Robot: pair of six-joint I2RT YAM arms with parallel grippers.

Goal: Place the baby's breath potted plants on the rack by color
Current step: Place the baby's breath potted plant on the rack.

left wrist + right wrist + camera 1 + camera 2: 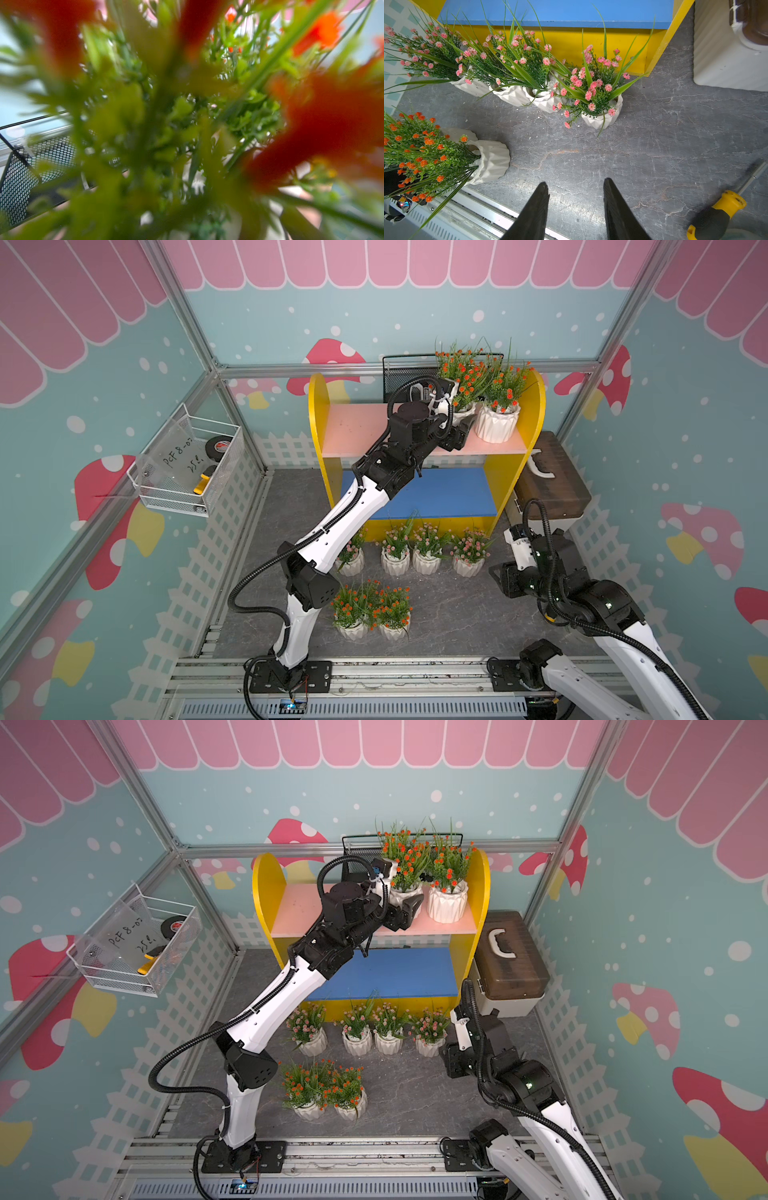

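Note:
The rack (318, 406) stands at the back, with a pink upper board (353, 431) and a blue lower board (440, 493). One orange-flowered potted plant (496, 423) stands at the right end of the pink board. My left gripper (461, 425) is shut on a second orange one (405, 894) just left of it; blurred sprigs (187, 124) hide the jaws in the left wrist view. Several pink-flowered plants (426, 553) line the floor before the rack. Two orange ones (374, 616) stand nearer. My right gripper (575, 182) hangs open and empty above bare floor.
A black wire basket (399, 377) sits behind the rack. A white wire basket (187, 464) hangs on the left wall. A brown-lidded box (552, 485) stands right of the rack. A yellow-handled screwdriver (720, 209) lies near my right gripper.

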